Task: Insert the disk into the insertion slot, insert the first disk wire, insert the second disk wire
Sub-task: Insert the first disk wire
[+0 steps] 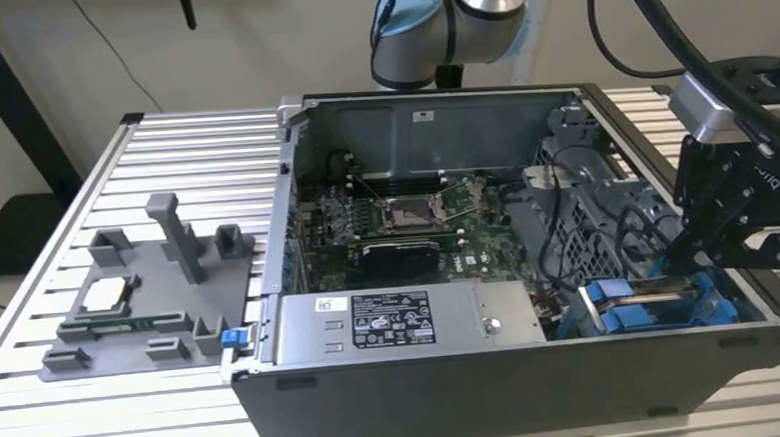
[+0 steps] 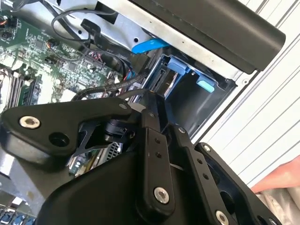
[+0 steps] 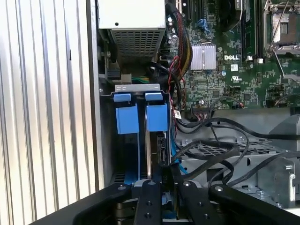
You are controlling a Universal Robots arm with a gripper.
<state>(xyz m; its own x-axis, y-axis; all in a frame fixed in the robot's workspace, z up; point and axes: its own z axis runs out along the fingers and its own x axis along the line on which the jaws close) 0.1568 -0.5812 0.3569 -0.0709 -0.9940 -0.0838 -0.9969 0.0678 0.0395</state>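
The insertion slot (image 1: 651,310), a grey bay with bright blue tabs (image 3: 127,119), sits in the case corner at the exterior view's right. The disk (image 2: 165,83) stands inside it, its dark connector end (image 3: 161,146) facing outward. My black gripper (image 1: 673,262) reaches down into the case just behind the bay. In both wrist views its fingers (image 3: 149,199) come together at the disk's connector end. A black disk wire (image 2: 108,89) runs into the closed tips of the gripper (image 2: 149,99). A blue wire (image 2: 150,46) lies beside the bay.
The long grey metal box (image 1: 383,324) with a sticker lies beside the bay. The green board (image 1: 404,218) and loose black cables (image 3: 211,154) fill the case. A grey tray of part holders (image 1: 141,302) rests on the slatted table. What looks like a hand (image 2: 281,180) is nearby.
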